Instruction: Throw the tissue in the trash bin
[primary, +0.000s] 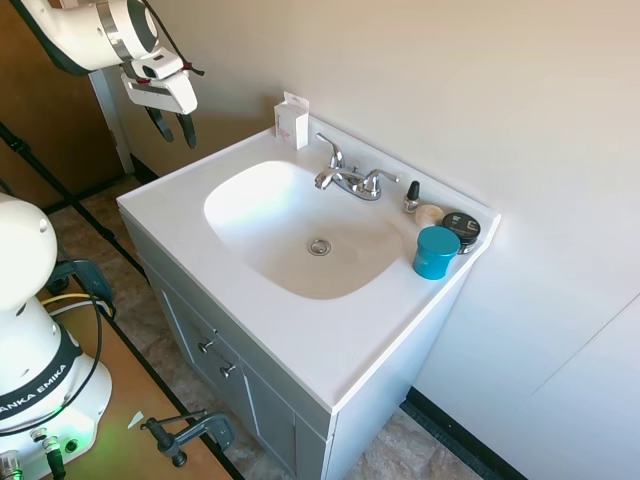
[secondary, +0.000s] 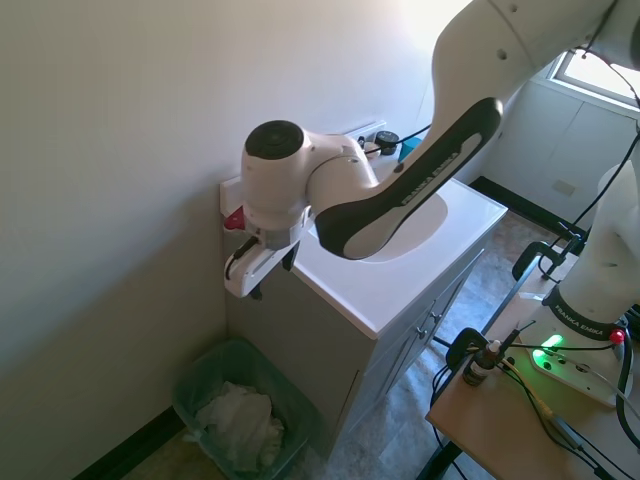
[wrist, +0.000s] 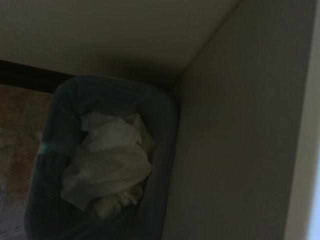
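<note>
White tissue (wrist: 107, 165) lies crumpled inside the trash bin (wrist: 165, 130), which we see on the floor beside the vanity cabinet (secondary: 300, 345). Our pincer (primary: 172, 125) hangs above it, its 2 fingers parted and holding nothing.

Trash bin (secondary: 200, 375) mouth open above, hemmed by wall (secondary: 100, 250) and vanity (secondary: 300, 340).

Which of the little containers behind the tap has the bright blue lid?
The teal jar, nearest the counter's front edge. The black-lidded tin and small dark-capped bottle sit closer to the wall.
</note>
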